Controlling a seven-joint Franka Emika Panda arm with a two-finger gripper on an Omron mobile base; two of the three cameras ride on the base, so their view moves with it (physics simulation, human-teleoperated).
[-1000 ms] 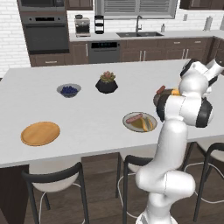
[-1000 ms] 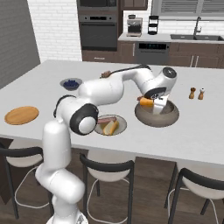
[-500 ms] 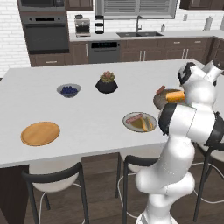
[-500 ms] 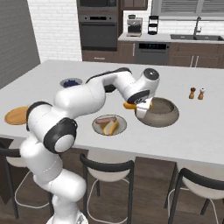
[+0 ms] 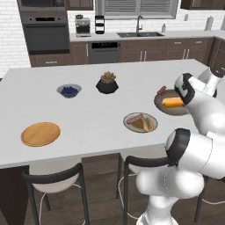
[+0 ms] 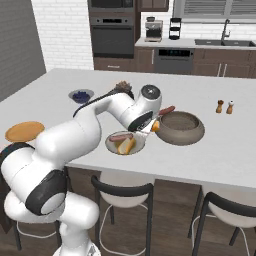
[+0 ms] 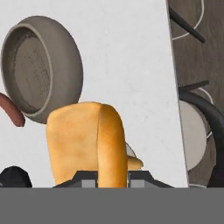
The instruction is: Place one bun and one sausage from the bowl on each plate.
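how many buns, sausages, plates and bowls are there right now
buns: 2, one held in the gripper, one on the grey plate
sausages: 2
plates: 2
bowls: 2
total: 8

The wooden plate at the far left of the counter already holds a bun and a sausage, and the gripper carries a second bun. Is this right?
Not quite. In the left base view the wooden plate is bare; the bun and sausage lie on the grey plate near the bowl. The gripper does carry a second bun.
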